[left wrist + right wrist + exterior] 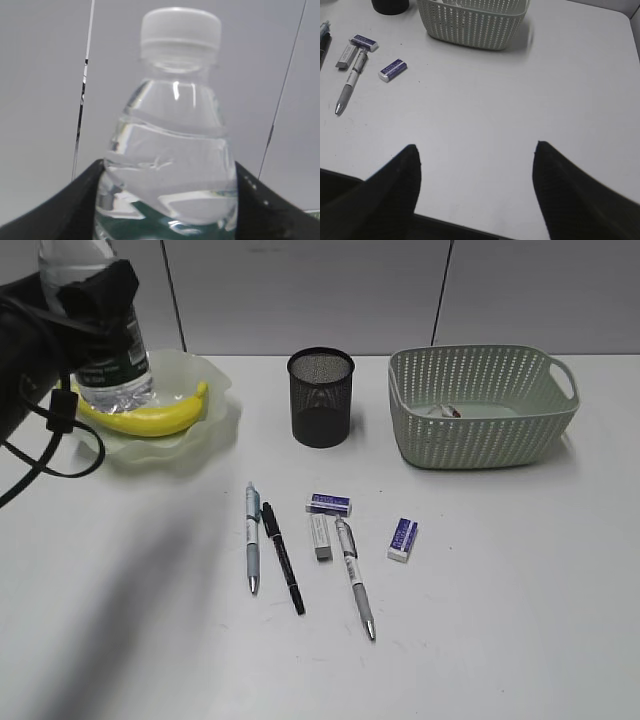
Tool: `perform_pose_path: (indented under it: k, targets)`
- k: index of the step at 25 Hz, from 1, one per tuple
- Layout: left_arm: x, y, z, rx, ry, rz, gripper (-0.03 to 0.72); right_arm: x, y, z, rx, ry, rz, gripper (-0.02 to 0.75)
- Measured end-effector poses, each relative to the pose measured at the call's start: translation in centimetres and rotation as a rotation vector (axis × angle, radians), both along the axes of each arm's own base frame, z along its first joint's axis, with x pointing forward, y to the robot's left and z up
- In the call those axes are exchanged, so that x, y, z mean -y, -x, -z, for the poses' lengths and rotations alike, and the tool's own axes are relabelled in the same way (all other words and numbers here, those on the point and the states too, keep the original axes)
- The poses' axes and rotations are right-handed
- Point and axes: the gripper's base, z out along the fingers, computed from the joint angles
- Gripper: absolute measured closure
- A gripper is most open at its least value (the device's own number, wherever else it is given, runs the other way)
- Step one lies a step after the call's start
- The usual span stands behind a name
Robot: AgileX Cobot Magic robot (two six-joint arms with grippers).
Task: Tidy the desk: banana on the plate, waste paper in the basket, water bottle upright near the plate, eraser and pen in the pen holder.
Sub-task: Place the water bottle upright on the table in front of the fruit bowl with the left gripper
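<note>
My left gripper (95,295) (167,167) is shut on the water bottle (115,375) (175,150). The bottle is upright, white cap up, with its base high in the air, in front of the banana (150,420) that lies in the dish. The waste paper (445,411) is in the basket (480,440). Three pens (252,537) (282,570) (355,578) and three erasers (329,504) (320,536) (402,539) lie on the desk in front of the pen holder (321,397). My right gripper (477,150) is open over bare desk.
The right wrist view has the basket (475,22) far ahead, with erasers (393,69) and a pen (350,85) off to the left. Bare white desk (520,620) spreads across the front and right.
</note>
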Motion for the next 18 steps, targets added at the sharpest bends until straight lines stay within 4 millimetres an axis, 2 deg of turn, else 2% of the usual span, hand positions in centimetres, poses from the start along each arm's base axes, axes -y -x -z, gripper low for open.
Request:
perform_pose_path:
  k: [5, 12, 18]
  targets:
    - [0.2, 0.6, 0.8, -0.006, -0.034, 0.046, 0.187, 0.0, 0.0, 0.0, 0.000, 0.000, 0.000, 0.188]
    - [-1.2, 4.1, 5.4, -0.200, -0.100, 0.073, 0.187, 0.0, 0.0, 0.0, 0.000, 0.000, 0.000, 0.189]
    - [-0.3, 2.8, 7.7, -0.266, -0.143, 0.103, 0.187, 0.0, 0.0, 0.0, 0.000, 0.000, 0.000, 0.189]
